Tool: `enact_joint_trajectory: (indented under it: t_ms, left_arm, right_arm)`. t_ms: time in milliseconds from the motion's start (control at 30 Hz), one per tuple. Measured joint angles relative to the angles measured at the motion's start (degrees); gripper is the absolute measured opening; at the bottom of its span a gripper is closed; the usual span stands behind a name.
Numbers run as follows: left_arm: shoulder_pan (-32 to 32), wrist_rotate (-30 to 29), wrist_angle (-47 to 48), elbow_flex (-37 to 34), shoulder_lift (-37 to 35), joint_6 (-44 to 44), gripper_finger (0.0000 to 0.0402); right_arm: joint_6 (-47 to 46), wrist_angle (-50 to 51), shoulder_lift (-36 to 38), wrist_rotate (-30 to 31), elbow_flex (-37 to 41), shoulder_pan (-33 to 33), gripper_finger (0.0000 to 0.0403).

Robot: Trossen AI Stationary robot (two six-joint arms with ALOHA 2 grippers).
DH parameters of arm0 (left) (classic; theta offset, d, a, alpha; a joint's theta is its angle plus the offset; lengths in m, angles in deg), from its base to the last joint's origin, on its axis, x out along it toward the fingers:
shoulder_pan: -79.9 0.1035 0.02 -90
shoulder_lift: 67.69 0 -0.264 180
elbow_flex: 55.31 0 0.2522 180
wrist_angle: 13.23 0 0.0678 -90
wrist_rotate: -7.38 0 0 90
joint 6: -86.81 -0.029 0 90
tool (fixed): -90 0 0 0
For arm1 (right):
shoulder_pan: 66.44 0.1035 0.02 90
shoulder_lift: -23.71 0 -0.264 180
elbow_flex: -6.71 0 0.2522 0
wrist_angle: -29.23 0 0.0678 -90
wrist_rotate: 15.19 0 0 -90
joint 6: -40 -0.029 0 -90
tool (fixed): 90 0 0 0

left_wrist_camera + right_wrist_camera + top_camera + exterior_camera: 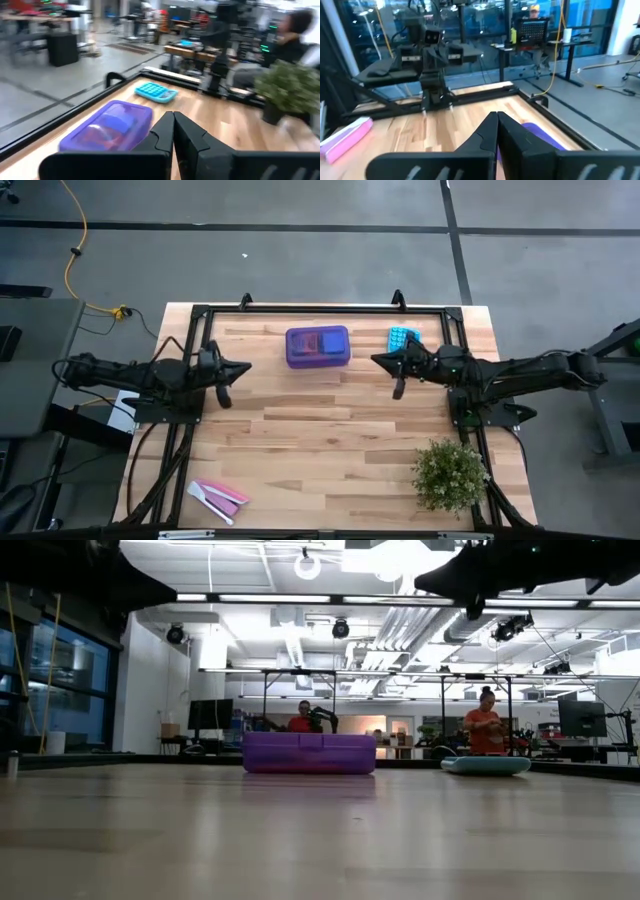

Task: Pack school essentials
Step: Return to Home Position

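High view placed the violet supply box at the far middle of the worktop, lid down. Blurred blue and red shapes showed through it, but which essentials they were could not be told. A light-blue buttoned pad lay near the box on the right arm's side, apart from it. The left end effector hovered above the worktop left of the box, clenched on nothing, its fingers meeting in a point. The right end effector hung right of the box, close by the pad, likewise clenched and empty. Pink and white flat pieces lay at the near left corner, a potted plant at the near right.
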Motion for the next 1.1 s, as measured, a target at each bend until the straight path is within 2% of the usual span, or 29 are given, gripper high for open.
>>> enact_joint_trajectory:
  t_ms: [167,367,533,767,967,1100]
  left_arm:
    - [1.4,8.0,3.3,0.0,-3.5,-3.9,0.0]
    - [8.5,17.3,5.1,0.0,-5.7,-6.0,0.0]
    - [13.3,14.9,5.5,-1.8,-5.8,-3.7,0.0]
    - [12.9,11.9,3.5,-9.4,-9.5,-1.7,0.0]
    - [11.8,13.9,2.5,-11.5,-14.0,-1.8,0.0]
    - [11.7,15.7,0.9,-12.1,-15.2,-1.9,0.0]
  right_arm:
    - [0.0,1.9,0.0,-1.6,0.0,0.0,0.0]
    - [0.3,2.6,0.0,-1.7,0.0,0.0,0.0]
    - [0.3,3.0,0.0,-1.7,0.0,0.0,0.0]
    - [-1.1,5.9,0.6,-1.9,0.0,0.0,0.0]
    - [-1.1,8.4,3.8,-3.3,0.0,0.0,0.0]
    - [0.3,14.5,8.8,-4.8,0.1,0.0,0.0]
